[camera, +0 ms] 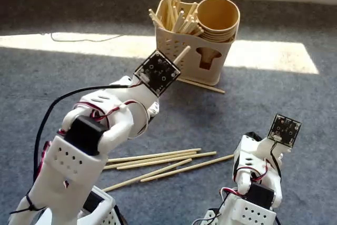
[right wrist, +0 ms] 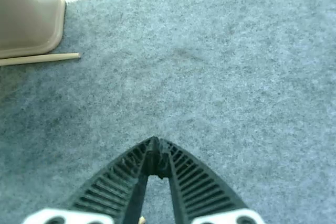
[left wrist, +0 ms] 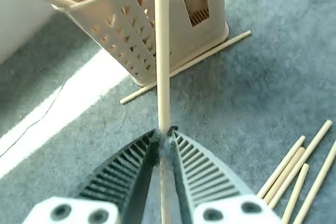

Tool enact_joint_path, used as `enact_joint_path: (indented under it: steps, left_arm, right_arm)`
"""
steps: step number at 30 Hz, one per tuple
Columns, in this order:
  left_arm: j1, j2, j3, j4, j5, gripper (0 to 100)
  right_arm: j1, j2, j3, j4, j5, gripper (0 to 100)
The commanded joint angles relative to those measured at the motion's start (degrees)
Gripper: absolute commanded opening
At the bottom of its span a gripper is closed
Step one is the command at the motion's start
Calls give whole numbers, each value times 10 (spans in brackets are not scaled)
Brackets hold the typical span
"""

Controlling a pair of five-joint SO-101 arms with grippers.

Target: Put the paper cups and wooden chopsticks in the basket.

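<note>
A cream basket (camera: pixel 195 51) stands on the carpet at the back, holding several wooden chopsticks (camera: pixel 176 11) and stacked paper cups (camera: pixel 218 19). My left gripper (left wrist: pixel 164 136) is shut on a single chopstick (left wrist: pixel 161 51) that points up toward the basket (left wrist: pixel 136 30); in the high view its tip (camera: pixel 182 55) shows just in front of the basket wall. One chopstick (camera: pixel 202 85) lies along the basket's base. Several more chopsticks (camera: pixel 158 164) lie on the carpet between the arms. My right gripper (right wrist: pixel 156 158) sits shut over bare carpet, holding nothing, near the front right.
Grey carpet covers the whole floor, with a bright sunlit strip (camera: pixel 68 43) behind the basket. The left arm's black cable (camera: pixel 52 114) loops at the left. A stray chopstick end (right wrist: pixel 39 59) lies by the basket's corner (right wrist: pixel 26 19) in the right wrist view.
</note>
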Motion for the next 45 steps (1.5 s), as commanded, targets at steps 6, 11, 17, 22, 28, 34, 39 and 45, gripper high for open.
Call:
enact_joint_path:
  steps: [6, 11, 17, 22, 28, 34, 39, 45]
  left_arm:
    - [-40, -20, -103, -2, 62, 6]
    - [-44, -22, -137, -32, 84, 6]
    - [-44, -19, -132, -132, 88, 6]
    - [-44, -19, -132, -200, 88, 6]
    - [-44, -18, -87, -316, 88, 6]
    - [-44, -18, 11, -498, 88, 6]
    - [-44, -18, 58, -605, 96, 6]
    - [-79, -4, 61, -660, 186, 6]
  right_arm:
    - [5, -7, 64, 1, 5, 9]
    - [5, -7, 64, 1, 5, 9]
    - [5, -7, 64, 1, 5, 9]
    - [5, -7, 64, 1, 5, 9]
    - [5, -7, 64, 1, 5, 9]
    - [5, -7, 64, 1, 5, 9]
    - [5, -7, 64, 1, 5, 9]
    - [5, -7, 64, 1, 5, 9]
